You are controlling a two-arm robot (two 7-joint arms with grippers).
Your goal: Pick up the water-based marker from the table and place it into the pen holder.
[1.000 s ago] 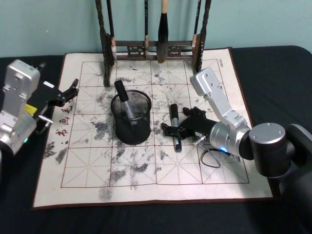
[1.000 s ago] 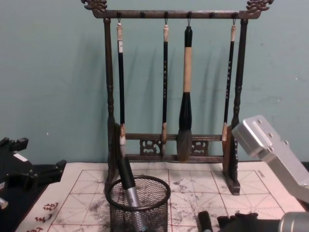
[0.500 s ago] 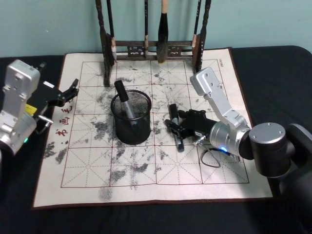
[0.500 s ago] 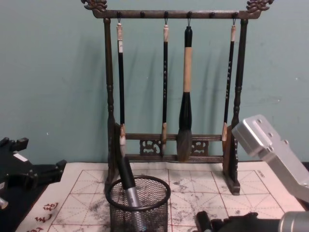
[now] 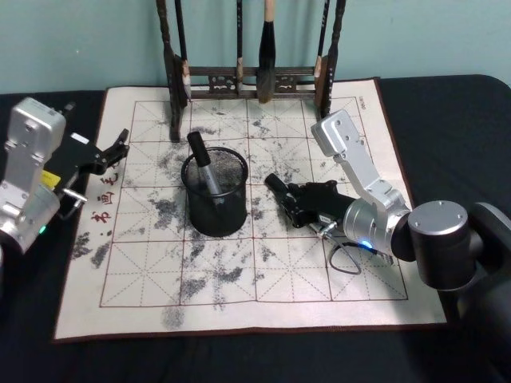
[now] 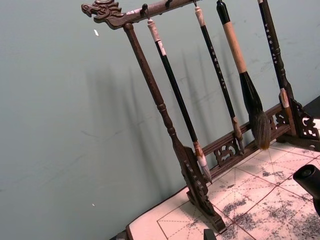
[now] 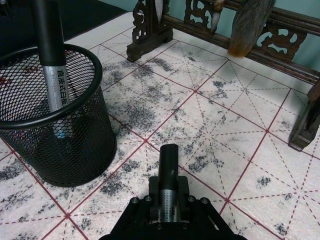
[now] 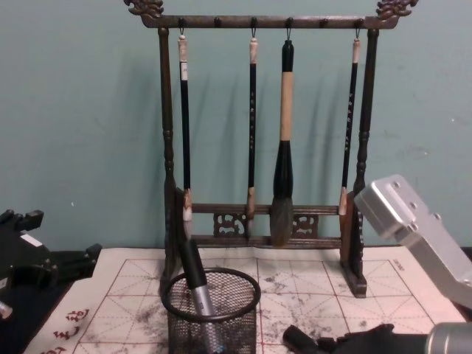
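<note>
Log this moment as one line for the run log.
right tool: shut on marker, right of pen holder | holder: second marker inside | left tool: parked, left edge of mat

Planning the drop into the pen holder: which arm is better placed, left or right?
Right. The right gripper is shut on the marker, whose cap end points toward the pen holder close by. The left gripper sits parked by the left edge of the mat, away from the marker.
</note>
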